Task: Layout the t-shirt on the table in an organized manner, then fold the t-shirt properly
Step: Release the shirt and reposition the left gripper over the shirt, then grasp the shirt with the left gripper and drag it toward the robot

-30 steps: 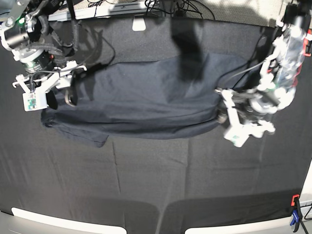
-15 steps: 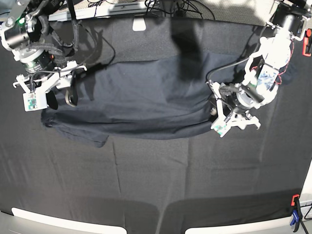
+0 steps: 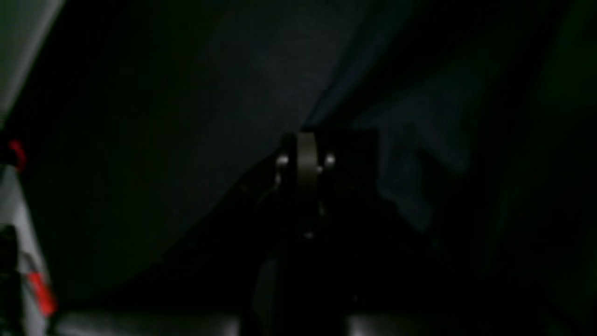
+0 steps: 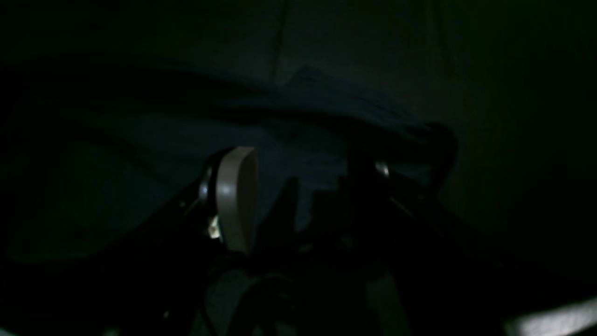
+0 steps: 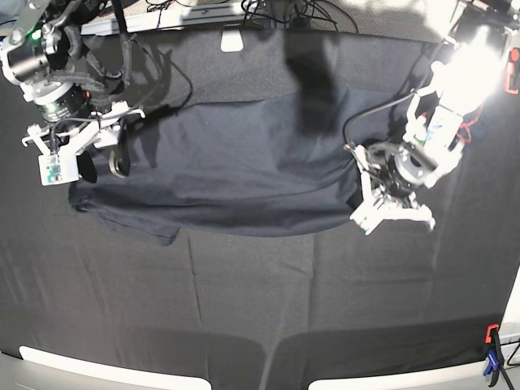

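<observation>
The dark navy-grey soft cotton t-shirt point(image 5: 236, 166) lies spread across the far half of the wide tabletop with the black creased fabric cover point(image 5: 260, 301), its long axis running side to side in the base view. Its near hem curves along the middle of the tabletop, and one folded-under corner point(image 5: 158, 231) sticks out toward the near edge below the shirt's left part in that view.

The left end effector point(image 5: 360, 180) sits at the shirt's edge on the right of the base view, its white frame angled down onto the cloth. Its jaws are drawn fully together; in the left wrist view the tips meet at a ridge of dark fabric point(image 3: 326, 107) that rises away from them, so it appears to pinch the t-shirt's edge, though that view is very dim.

The right end effector point(image 5: 99, 166) is at the opposite end of the t-shirt, over the shirt's far corner on the left of the base view. Its jaws stand wide apart, and the right wrist view shows a pale finger pad point(image 4: 235, 198) with shirt cloth lying between and beyond the fingers; whether they touch the cloth cannot be told.

A red and blue clamp point(image 5: 491, 353) grips the tabletop's pale rim far from the t-shirt, at the near corner.
</observation>
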Controlling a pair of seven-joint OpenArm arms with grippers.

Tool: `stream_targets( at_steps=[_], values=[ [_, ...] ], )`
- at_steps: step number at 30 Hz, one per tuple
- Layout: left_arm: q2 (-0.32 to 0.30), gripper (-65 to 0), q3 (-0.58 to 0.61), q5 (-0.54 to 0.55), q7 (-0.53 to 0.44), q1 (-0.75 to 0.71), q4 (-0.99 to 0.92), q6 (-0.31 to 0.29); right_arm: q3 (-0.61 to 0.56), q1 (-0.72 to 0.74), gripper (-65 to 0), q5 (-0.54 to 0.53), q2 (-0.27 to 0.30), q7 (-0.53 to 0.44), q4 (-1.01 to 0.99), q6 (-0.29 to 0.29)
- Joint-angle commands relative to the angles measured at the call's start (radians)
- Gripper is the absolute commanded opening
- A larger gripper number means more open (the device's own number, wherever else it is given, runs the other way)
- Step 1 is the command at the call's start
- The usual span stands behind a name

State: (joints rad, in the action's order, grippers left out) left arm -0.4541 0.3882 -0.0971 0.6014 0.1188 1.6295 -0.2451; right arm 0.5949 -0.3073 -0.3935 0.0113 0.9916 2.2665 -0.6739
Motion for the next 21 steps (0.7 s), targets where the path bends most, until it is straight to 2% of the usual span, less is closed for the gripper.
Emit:
stream_targets(
  at_steps=[1, 4, 7, 10, 11, 14, 18, 19, 21],
  values=[
    [-0.006, -65.0, -0.006, -0.026, -0.026, 0.046, 0.016, 0.015, 0.001, 0.005, -34.5, -0.012, 0.005, -0.027, 0.018, -0.024],
    [-0.006, -65.0, -0.007, -0.036, 0.002, 0.121, 0.017, 0.063, 0.001, 0.006, -34.5, -0.012, 0.005, -0.027, 0.018, -0.024],
    [-0.007, -65.0, -0.007, -0.026, 0.153, 0.196, 0.046, 0.093, 0.002, 0.006, -34.5, -0.012, 0.005, -0.027, 0.018, -0.024],
    [-0.021, -65.0, -0.007, 0.082, 0.32, 0.2, 0.156, 0.089, 0.001, 0.006, -34.5, -0.012, 0.005, -0.027, 0.018, -0.024],
    [-0.03, -65.0, -0.007, 0.138, 0.34, 0.182, 0.205, 0.077, 0.001, 0.006, -34.5, -0.012, 0.005, -0.027, 0.018, -0.024],
    [-0.046, -65.0, -0.007, 0.225, 0.265, 0.099, 0.317, 0.043, 0.001, 0.006, -34.5, -0.012, 0.005, -0.027, 0.018, -0.024],
    [-0.045, -65.0, -0.007, 0.222, 0.185, 0.047, 0.293, 0.043, 0.002, 0.005, -34.5, -0.012, 0.005, -0.024, 0.018, -0.024],
    [-0.045, -62.4, -0.007, 0.222, 0.182, 0.05, 0.263, 0.043, 0.002, 0.005, -34.5, -0.012, 0.005, -0.023, 0.018, -0.024],
    [-0.045, -49.2, -0.007, 0.239, 0.184, 0.074, 0.183, 0.042, 0.002, 0.005, -34.5, -0.012, 0.005, -0.023, 0.018, -0.024]
  ],
)
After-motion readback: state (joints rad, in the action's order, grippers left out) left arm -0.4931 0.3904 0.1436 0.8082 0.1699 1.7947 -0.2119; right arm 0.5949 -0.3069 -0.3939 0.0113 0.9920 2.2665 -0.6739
